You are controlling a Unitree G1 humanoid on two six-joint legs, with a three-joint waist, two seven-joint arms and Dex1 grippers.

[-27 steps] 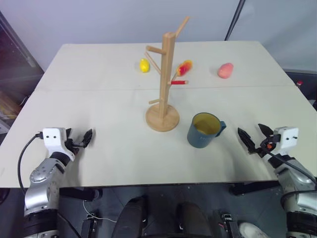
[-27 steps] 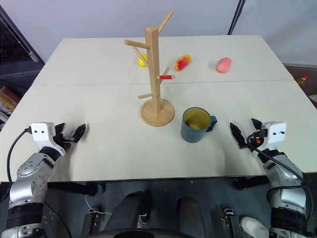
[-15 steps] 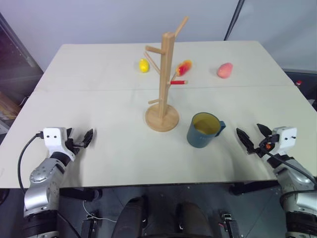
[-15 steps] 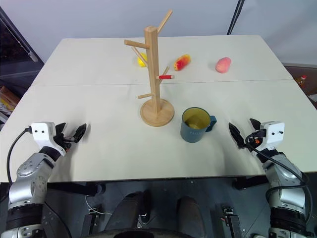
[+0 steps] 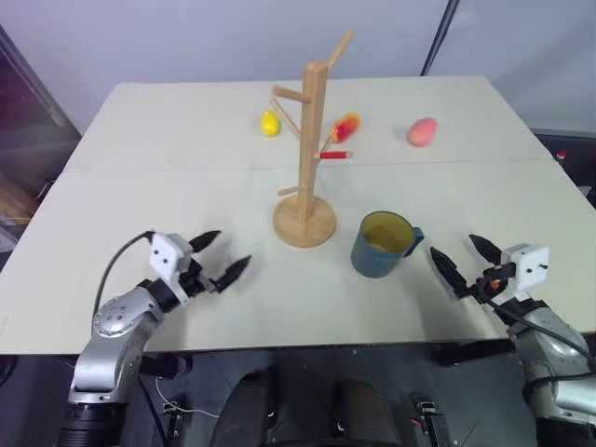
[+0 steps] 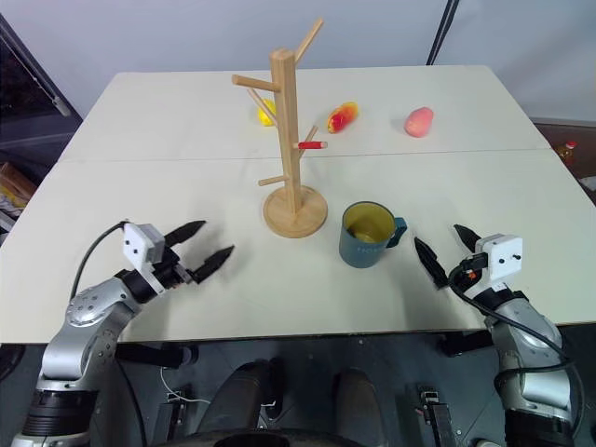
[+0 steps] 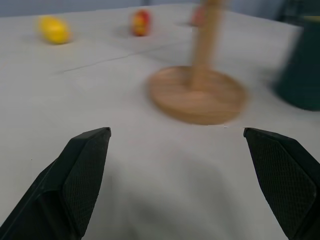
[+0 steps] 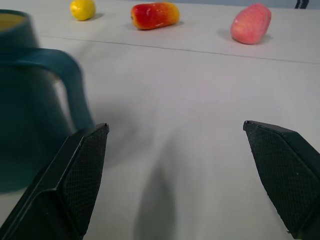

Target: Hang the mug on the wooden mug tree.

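Both arms have swung inward over the pale table (image 5: 186,130), left far more than right.
Tall light-wood mug tree (image 5: 312,149) stands mid-table; dark blue-grey ceramic mug (image 5: 384,245) beside its base, handle facing the right gripper (image 5: 461,261), spread wide and best closing on that handle; left gripper (image 5: 217,256) also wide, empty.

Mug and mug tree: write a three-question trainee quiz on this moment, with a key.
1. True or false: the mug already hangs on the wooden mug tree.
2. Which claw is nearer the mug? A) left claw B) right claw
3. Fill in: the mug's handle points toward the robot's ____ side.

Key:
1. False; it stands upright on the table, beside the tree's base.
2. B; both claws are open and hold nothing.
3. Right.
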